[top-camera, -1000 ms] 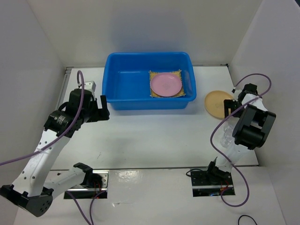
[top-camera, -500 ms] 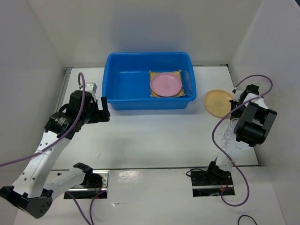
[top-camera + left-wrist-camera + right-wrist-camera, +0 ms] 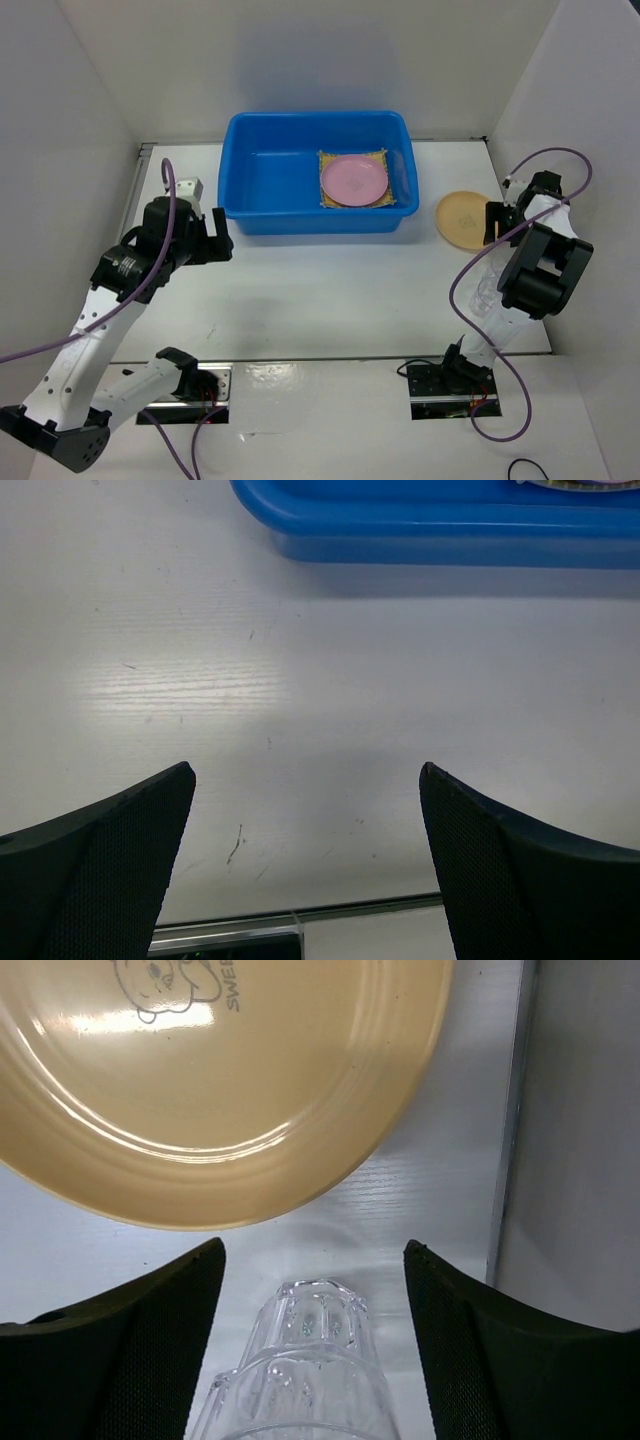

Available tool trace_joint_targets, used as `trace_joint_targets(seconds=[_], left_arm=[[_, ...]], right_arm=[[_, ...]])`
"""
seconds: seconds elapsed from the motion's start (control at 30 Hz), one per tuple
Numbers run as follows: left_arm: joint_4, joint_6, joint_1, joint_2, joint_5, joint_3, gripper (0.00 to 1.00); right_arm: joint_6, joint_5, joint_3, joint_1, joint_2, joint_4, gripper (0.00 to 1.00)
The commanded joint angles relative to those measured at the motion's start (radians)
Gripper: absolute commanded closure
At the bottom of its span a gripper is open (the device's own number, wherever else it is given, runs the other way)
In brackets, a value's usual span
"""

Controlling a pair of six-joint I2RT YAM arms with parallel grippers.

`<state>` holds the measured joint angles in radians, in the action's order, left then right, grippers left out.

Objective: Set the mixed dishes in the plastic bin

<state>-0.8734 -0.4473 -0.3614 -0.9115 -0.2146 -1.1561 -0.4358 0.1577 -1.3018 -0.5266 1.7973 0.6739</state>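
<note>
At tan plate's right edge for pickup, right gripper stood parted | tan plate at 12 o'clock | left gripper gaped empty | next needed gentle squeeze, lift.

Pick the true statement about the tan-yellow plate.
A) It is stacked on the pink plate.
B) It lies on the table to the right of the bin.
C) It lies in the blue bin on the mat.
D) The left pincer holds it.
B: the tan-yellow plate lies flat on the table, outside and right of the blue bin; only the pink plate sits inside.
</note>
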Motion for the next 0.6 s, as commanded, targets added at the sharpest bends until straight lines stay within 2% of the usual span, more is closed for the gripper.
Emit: trace_joint_targets(seconds=[0.0, 0.57], left_arm=[[0.028, 0.013, 0.006, 0.025, -0.019, 0.003, 0.01], [0.028, 0.004, 0.006, 0.025, -0.028, 0.012, 0.01]], right_arm=[[0.022, 0.023, -0.040, -0.006, -0.043, 0.000, 0.23], [0.167, 0.100, -0.180, -0.006, 0.206, 0.000, 0.23]])
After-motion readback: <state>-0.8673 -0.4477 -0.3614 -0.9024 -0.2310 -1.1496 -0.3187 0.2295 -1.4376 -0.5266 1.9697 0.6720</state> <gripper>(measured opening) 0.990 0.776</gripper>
